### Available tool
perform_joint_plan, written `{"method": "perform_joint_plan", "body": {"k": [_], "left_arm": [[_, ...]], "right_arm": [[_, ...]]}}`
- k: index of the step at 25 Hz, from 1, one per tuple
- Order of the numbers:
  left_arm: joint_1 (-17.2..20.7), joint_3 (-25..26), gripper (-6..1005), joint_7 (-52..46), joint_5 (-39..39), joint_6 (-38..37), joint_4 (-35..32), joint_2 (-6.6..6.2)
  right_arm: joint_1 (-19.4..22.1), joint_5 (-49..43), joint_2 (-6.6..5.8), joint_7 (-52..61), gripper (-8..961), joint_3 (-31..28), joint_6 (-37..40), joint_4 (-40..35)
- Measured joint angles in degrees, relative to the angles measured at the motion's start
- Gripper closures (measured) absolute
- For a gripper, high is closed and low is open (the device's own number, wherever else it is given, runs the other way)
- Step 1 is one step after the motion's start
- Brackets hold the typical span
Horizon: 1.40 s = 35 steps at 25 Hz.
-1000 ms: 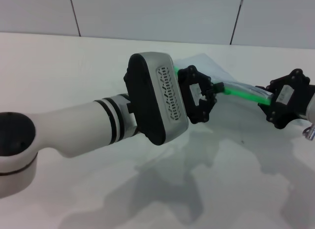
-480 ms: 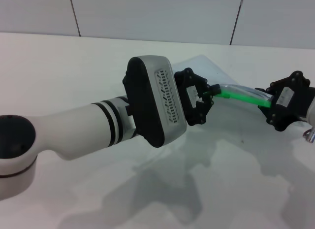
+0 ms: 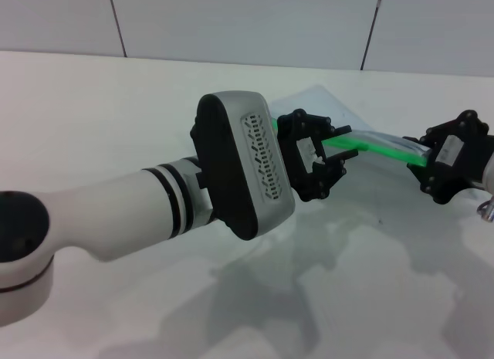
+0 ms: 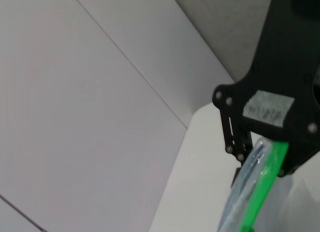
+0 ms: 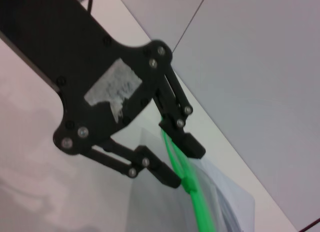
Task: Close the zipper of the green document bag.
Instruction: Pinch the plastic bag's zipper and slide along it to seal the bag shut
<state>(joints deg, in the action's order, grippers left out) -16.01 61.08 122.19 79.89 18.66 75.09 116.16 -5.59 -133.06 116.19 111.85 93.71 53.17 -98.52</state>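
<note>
The green document bag (image 3: 328, 108) hangs off the white table, stretched between my two grippers. Its zipper (image 3: 378, 148) is a bright green strip running from the left gripper to the right one. My left gripper (image 3: 340, 149) stands open at the strip's left part, one finger above it and one below. The right wrist view shows the same: the left gripper (image 5: 181, 162) with spread fingers on either side of the zipper (image 5: 197, 207). My right gripper (image 3: 423, 160) is shut on the bag's right end. In the left wrist view the zipper (image 4: 260, 192) runs into the right gripper (image 4: 272, 157).
The white table (image 3: 116, 104) stretches all round, with a panelled wall (image 3: 231, 19) behind it. My left forearm and wrist housing (image 3: 243, 166) fill the middle of the head view and hide the bag's left portion.
Half a second ago my left gripper was pinched shut on the green strip; now its fingers have spread apart. The right gripper has held still.
</note>
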Motion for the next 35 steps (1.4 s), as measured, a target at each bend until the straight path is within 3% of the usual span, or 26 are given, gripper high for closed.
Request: {"method": "perform_joint_plan", "body": {"k": [1, 13, 35], "left_arm": [[0.55, -0.01, 730, 0.11, 0.00, -0.13, 0.62, 0.01], [2.61, -0.75, 740, 1.98, 0.00, -0.42, 2.46, 0.05], [-0.32, -1.04, 757, 2.18, 0.00, -0.48, 1.11, 0.20]], "right_arm": [[0.00, 0.00, 0.00, 0.01, 901, -0.05, 0.00, 0.00], [0.03, -0.03, -0.07, 0.04, 900, -0.45, 0.00, 0.00], [-0.14, 0.00, 0.00, 0.03, 900, -0.02, 0.00, -0.53]]}}
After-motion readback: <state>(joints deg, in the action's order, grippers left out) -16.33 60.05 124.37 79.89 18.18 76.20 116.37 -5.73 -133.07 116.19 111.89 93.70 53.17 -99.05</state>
